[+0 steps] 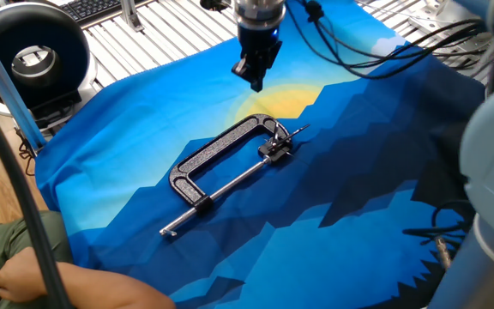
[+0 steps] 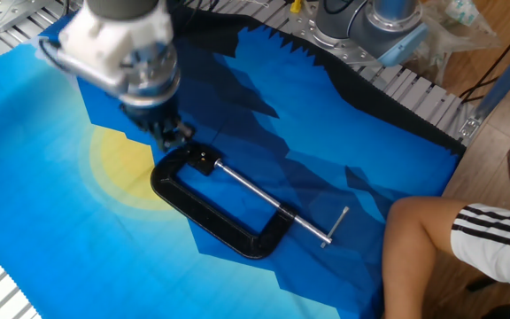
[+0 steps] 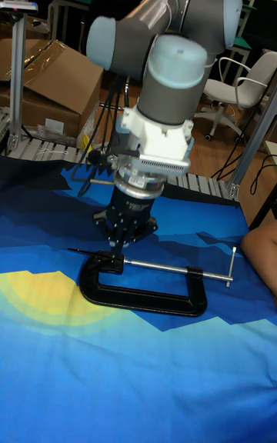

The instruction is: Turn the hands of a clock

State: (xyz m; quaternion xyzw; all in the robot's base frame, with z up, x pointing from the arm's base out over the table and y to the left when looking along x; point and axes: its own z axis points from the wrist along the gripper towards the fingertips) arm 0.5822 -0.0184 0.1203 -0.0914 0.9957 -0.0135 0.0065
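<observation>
- The hands (image 1: 297, 130) are two thin dark pins, one longer than the other, projecting from the screw-head end of the clamp (image 1: 221, 159). The longer pin lies just above the cloth (image 1: 358, 172), pointing away from the frame. In the tall fixed view the longer pin (image 3: 80, 252) extends from the frame's end toward the cloth's left edge.
- The clock (image 2: 211, 208) is a small black block held in a C-shaped clamp lying flat near the middle of the cloth. Its frame (image 3: 142, 297) opens toward the far edge in the tall fixed view.
- The silver screw rod (image 2: 255, 192) spans the frame's open side. It passes through the boss at one end and terminates in a short crossbar (image 2: 336, 226).
- In one fixed view, the crossbar end (image 1: 170, 230) points toward the near-left corner of the cloth.
- The gripper (image 1: 256, 75) hangs above the cloth, beyond the pin end of the clamp, over the yellow sun patch (image 1: 286, 101). It is apart from the clamp and touches nothing.
- In the other fixed view, the gripper (image 2: 171, 135) is motion-blurred and sits just beside the frame's head end. Contact is not visible.
- The fingertips appear pressed close together with nothing between them. Blur prevents a definite reading.
- The cloth (image 2: 51, 133) carries a blue mountain print and covers the table.
- A round black ring device (image 1: 28, 56) stands off the cloth's far-left corner in one fixed view.
- A person's elbow (image 2: 432, 244) is at the cloth's edge, near the crossbar.
</observation>
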